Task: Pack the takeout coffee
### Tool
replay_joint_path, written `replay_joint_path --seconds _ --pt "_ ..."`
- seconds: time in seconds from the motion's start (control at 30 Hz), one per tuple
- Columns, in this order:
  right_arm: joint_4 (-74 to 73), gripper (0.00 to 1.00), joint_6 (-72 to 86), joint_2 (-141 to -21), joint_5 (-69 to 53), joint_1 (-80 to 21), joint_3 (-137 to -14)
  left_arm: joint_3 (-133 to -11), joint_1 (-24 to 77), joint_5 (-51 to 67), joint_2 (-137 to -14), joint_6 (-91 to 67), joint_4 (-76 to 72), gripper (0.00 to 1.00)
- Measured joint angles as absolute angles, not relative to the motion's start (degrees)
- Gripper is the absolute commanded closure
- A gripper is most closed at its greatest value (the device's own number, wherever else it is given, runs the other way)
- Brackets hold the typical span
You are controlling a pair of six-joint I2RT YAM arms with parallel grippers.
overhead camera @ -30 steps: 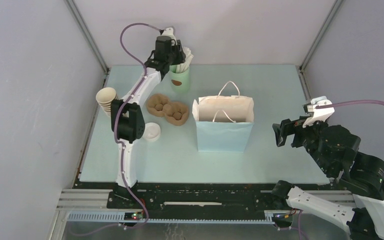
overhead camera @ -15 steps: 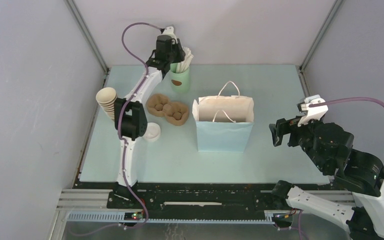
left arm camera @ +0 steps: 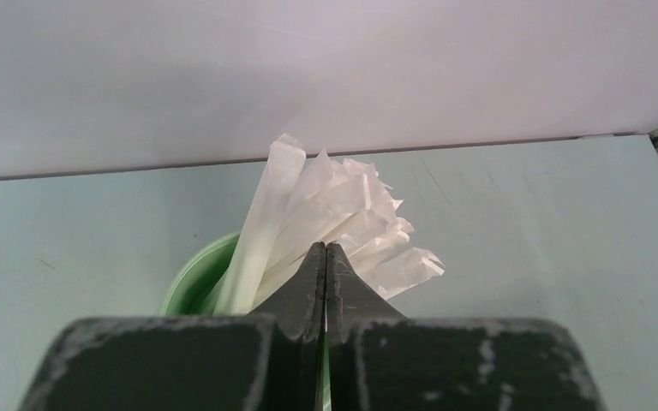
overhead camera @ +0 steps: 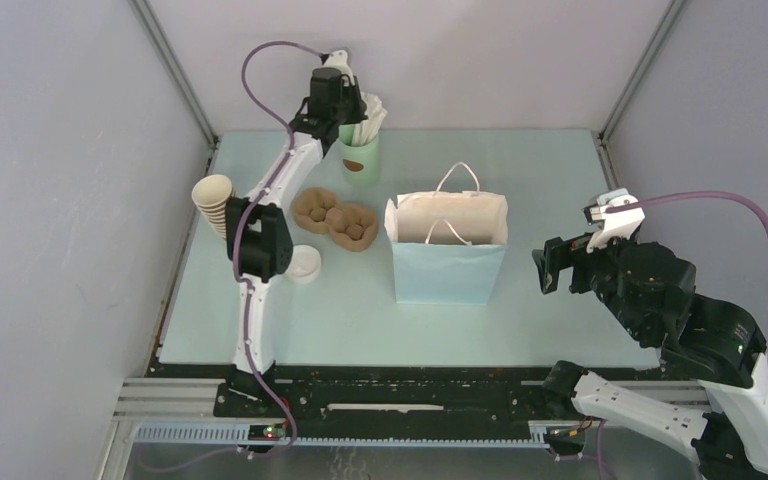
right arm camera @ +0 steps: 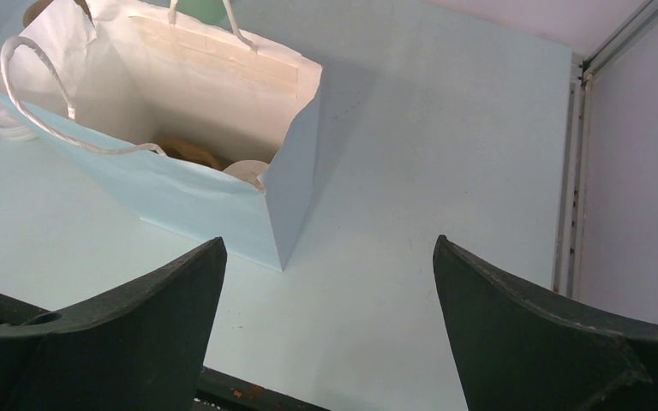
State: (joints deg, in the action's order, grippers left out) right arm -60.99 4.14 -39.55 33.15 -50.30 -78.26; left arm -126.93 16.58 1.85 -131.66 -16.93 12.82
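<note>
Pale green table (overhead camera: 560, 180), white walls (overhead camera: 460, 60). A paper bag (overhead camera: 450, 272) stands mid-table, and the takeout coffee (right arm camera: 245, 170) seems to lie inside. The right gripper (right arm camera: 329, 243), jaws wide apart, hovers nearest, just right of it. The left gripper (left arm camera: 326, 251), jaws pressed together, hangs over the far mint-green cup (overhead camera: 360, 160).

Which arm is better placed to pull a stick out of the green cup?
Left. The left gripper is shut right at the sticks in the green cup; the right gripper hangs open beside the bag.

The tabletop (overhead camera: 550, 180) is carrying a bag (overhead camera: 450, 262), green cup (overhead camera: 360, 160), brown tray (overhead camera: 345, 222), cup stack (overhead camera: 214, 200) and lid (overhead camera: 304, 265).
</note>
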Motion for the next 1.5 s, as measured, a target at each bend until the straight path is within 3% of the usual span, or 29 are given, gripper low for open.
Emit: replay_joint_path --seconds 0.17,0.57,0.97,1.17,1.5 --pt "-60.97 0.00 4.16 -39.40 32.77 -50.30 -78.26 -124.92 16.58 1.80 -125.23 -15.88 14.37 1.00" --pt "-59.66 0.00 4.21 -36.69 30.72 -50.30 -77.95 -119.31 16.71 5.08 -92.97 -17.89 15.94 1.00" --pt "-58.85 0.00 4.49 -34.61 29.45 -50.30 -77.93 -90.76 20.29 23.27 -63.13 -36.45 6.20 1.00" --pt "-58.19 0.00 4.62 -32.93 29.45 -50.30 -77.93 -81.45 27.97 24.69 -61.47 -40.38 2.15 1.00" --pt "-58.00 0.00 6.20 -32.69 28.82 -50.30 -77.93 -78.50 32.88 22.13 -69.82 -40.21 0.62 1.00"
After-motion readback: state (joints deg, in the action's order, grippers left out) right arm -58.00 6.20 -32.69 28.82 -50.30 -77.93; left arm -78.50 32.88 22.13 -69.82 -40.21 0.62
